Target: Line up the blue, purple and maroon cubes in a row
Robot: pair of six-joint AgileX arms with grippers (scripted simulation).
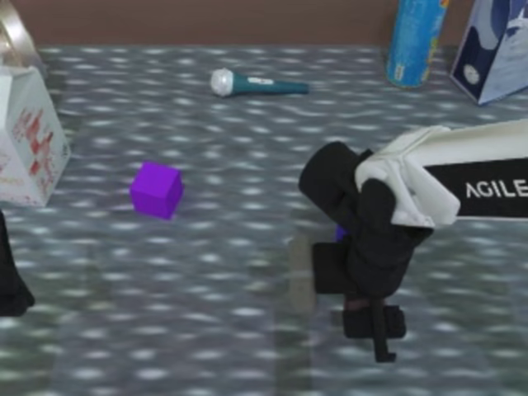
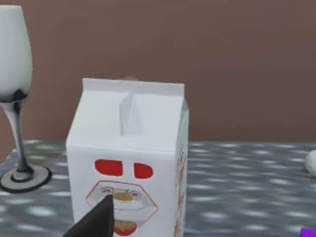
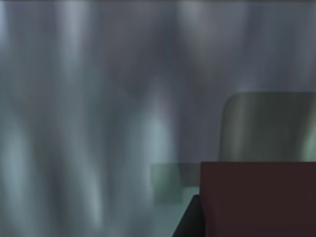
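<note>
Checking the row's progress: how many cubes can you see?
3: purple cube left of centre; blue cube, likely the sliver under the right arm; maroon cube in the right wrist view.

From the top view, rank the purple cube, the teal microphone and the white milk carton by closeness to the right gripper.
Right gripper is low, right of centre.
1. Bright violet-purple matte cube, left of centre.
2. Teal microphone with white head, toward the far edge.
3. White milk carton with red print, far left edge.
</note>
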